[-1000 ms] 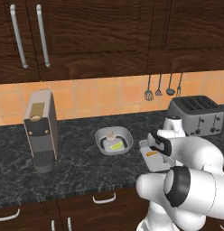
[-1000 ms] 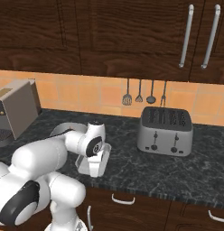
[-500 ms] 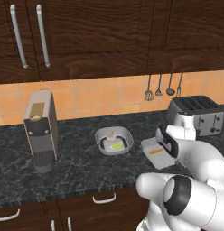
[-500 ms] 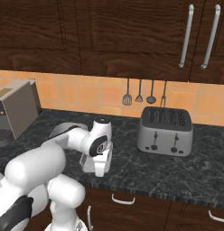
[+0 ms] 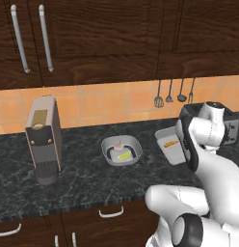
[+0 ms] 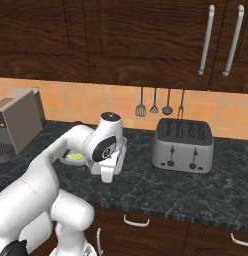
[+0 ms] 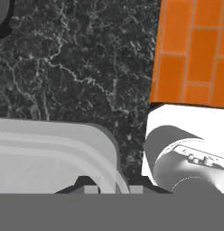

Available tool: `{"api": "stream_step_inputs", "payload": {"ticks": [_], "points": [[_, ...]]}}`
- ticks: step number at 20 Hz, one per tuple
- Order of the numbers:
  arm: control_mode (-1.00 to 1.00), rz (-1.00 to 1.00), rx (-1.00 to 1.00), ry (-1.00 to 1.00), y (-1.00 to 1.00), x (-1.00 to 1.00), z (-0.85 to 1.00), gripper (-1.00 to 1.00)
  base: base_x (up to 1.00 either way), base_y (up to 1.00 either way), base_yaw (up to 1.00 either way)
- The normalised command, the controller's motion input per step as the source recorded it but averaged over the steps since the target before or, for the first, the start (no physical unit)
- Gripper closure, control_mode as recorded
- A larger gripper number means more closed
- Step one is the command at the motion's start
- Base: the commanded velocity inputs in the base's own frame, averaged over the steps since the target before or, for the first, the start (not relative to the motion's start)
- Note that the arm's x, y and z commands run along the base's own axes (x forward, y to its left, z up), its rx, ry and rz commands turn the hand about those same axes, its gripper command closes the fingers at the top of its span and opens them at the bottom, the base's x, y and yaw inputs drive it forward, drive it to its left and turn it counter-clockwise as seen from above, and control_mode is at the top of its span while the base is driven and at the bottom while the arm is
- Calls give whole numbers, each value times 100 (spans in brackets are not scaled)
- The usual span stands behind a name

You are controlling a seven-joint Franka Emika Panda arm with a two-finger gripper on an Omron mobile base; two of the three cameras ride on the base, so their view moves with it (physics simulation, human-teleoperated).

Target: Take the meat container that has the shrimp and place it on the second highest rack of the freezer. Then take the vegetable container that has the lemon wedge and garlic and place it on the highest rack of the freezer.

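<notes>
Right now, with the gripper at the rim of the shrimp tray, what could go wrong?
The gripper seems to straddle only the rim of the shrimp tray, which looks tilted, so the tray may slip or tip. The shrimp lies loose and could slide out. The toaster stands close beside the arm; a wide swing might strike it.

Meat container (image 5: 170, 145) lifted, tilted upward.

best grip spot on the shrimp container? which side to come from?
Take the shrimp container by its thin raised rim on the toaster-facing edge, coming from above. The tray is shallow and wide, the shrimp lies mid-tray, and the gripper already straddles that rim.
</notes>
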Motion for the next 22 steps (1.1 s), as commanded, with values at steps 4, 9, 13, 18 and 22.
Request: {"api": "stream_step_inputs", "payload": {"ticks": [4,9,13,18,22], "points": [[-100,0,1,-8,36,-41,57,100,0,0,0],[-100,0,9,0,18,-51,41,100,0,0,0],[-100,0,14,-1,0,-60,30,100,0,0,0],[-100,0,11,0,1,-36,25,100,0,0,0],[-100,0,3,0,26,-6,38,100,0,0,0]]}}
